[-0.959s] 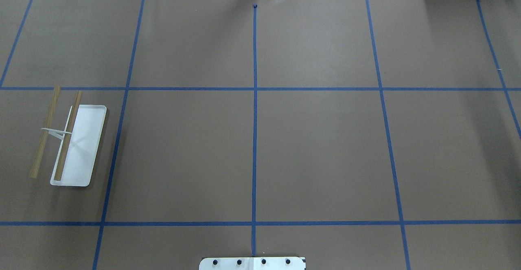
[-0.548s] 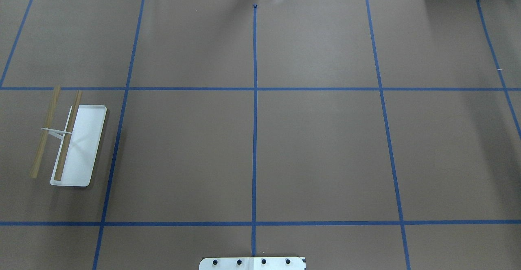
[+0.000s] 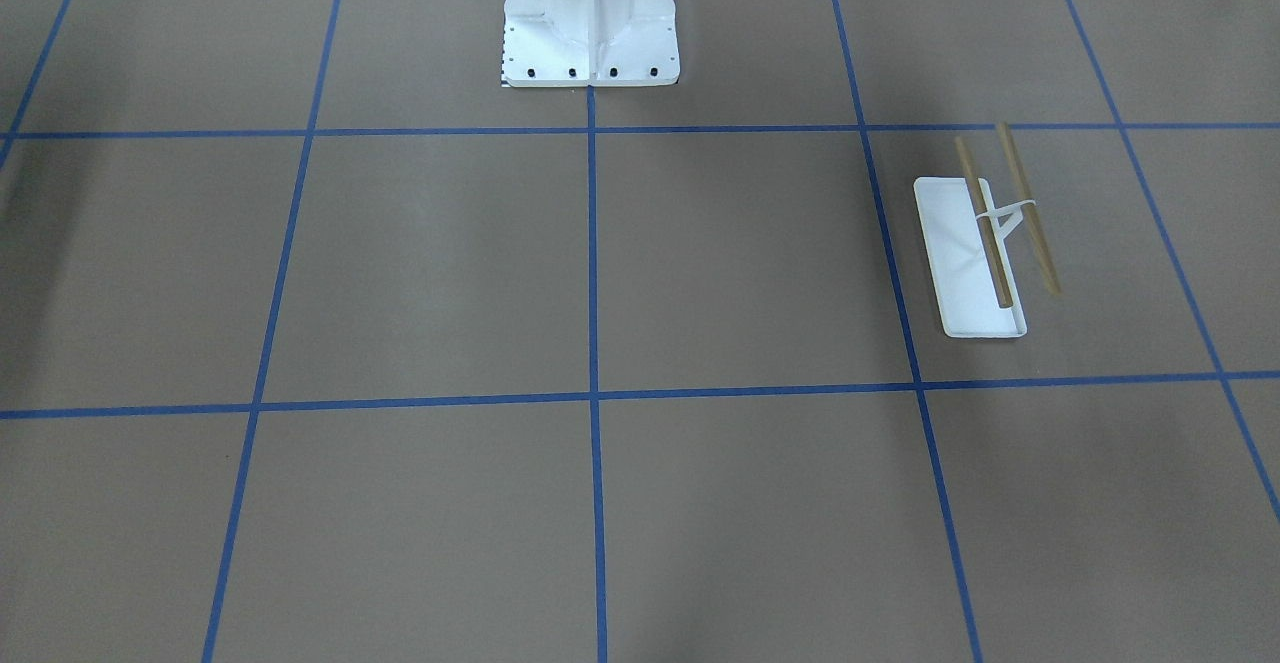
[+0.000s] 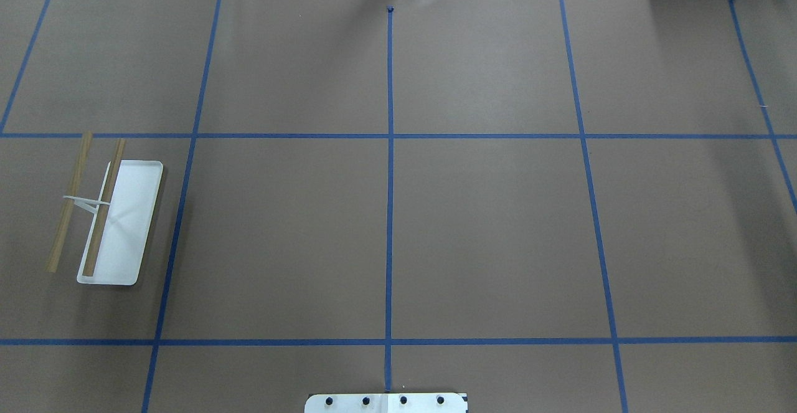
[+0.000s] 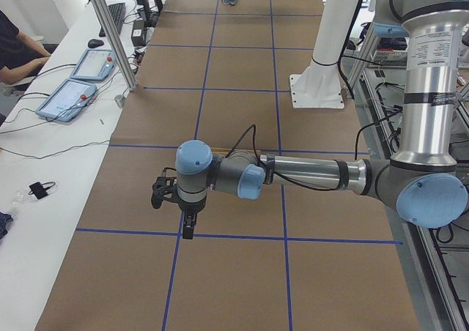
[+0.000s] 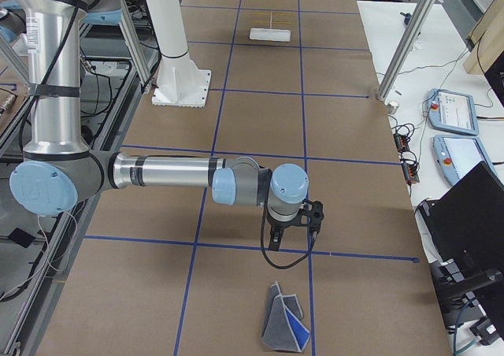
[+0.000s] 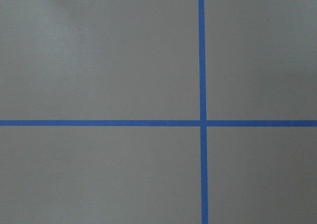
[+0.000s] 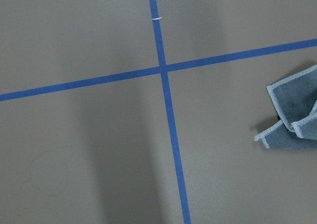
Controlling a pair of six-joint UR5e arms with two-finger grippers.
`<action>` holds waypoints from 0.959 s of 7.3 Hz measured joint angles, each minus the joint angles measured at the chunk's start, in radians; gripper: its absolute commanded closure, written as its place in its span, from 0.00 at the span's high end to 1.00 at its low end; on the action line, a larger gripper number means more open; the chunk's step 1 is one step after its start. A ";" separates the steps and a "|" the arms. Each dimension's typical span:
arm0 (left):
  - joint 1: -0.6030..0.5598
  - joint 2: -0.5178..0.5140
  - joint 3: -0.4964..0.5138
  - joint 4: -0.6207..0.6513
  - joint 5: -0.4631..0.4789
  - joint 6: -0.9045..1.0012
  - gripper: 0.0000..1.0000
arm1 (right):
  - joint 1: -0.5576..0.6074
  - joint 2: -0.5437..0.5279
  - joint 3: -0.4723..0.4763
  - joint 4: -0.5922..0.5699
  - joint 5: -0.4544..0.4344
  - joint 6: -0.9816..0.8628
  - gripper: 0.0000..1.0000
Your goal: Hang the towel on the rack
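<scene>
At the near end of the bench (image 4: pixel 485 232), seen from the robot's right side, the towel (image 6: pixel 283 328) sits bunched into a soft, tent-like peak, its grey face outward and a patch of royal blue showing at the lower fold. The right wrist camera catches one corner of it (image 8: pixel 294 120): napped cloth in overlapping layers, bound with pale stitched edging. Just beyond, apart from the cloth, the right gripper (image 6: pixel 291 234) hangs from a smooth silver arm with pale blue joint caps, over a crossing of blue tape lines. Whether its fingers are released or clenched cannot be told. The bench itself is covered in matte brown paper marked into squares by that tape. Farther along on the left stands the large white pedestal (image 6: pixel 177 64), flaring to a bolted flat foot. To the right, off the paper, two grey control pendants (image 6: pixel 453 108) lie beside an aluminium post. Near the far end is the rack (image 6: pixel 269 33), small from here. From overhead the rack (image 4: pixel 118 223) shows a flat white rounded-corner tray, a thin white forked support and two parallel tan wooden rods, both bare. At the far end, the left gripper (image 5: pixel 188 228) hangs above a tape line, its arm crossing in front of the rack in the left-side view. The state of its fingers cannot be told either.
</scene>
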 measured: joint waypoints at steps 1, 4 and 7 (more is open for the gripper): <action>0.004 0.001 0.004 -0.025 0.000 -0.001 0.98 | 0.000 0.001 0.000 0.000 0.002 0.000 1.00; 0.015 0.003 0.008 -0.045 0.004 -0.003 0.98 | 0.000 0.003 0.000 0.002 0.005 -0.008 1.00; 0.066 -0.017 0.006 -0.041 0.003 -0.084 0.98 | -0.012 0.037 -0.010 0.012 -0.035 -0.016 1.00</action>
